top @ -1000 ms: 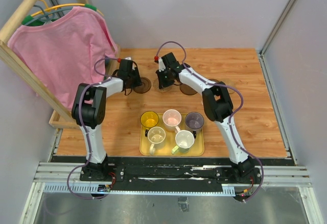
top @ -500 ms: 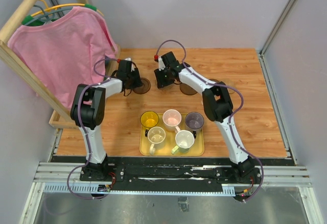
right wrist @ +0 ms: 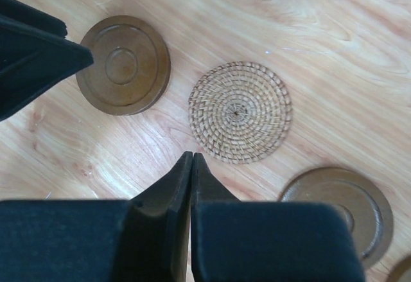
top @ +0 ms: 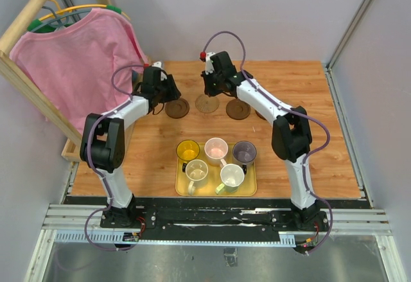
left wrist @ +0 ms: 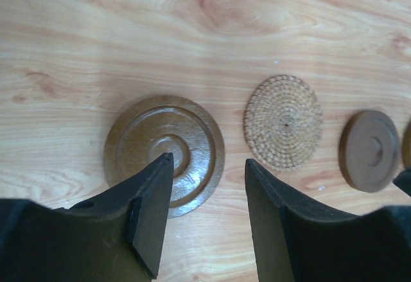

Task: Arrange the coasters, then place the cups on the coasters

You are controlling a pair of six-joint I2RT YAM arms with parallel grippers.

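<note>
We are listing coasters (top: 207,103) in a row on the far worktop (top: 321,141), none bearing a cup. Five cups (top: 216,148) are sitting in the yellow tray (top: 249,189); left jaws half open, right jaws closed, both empty.

A pink shirt (top: 77,57) hangs from a wooden rack (top: 26,17), to the left of the left hand (top: 168,94). A yellow tray (top: 248,184) lies on the wooden desk (top: 308,102), nearer the arm bases than the right hand (top: 210,91).
</note>
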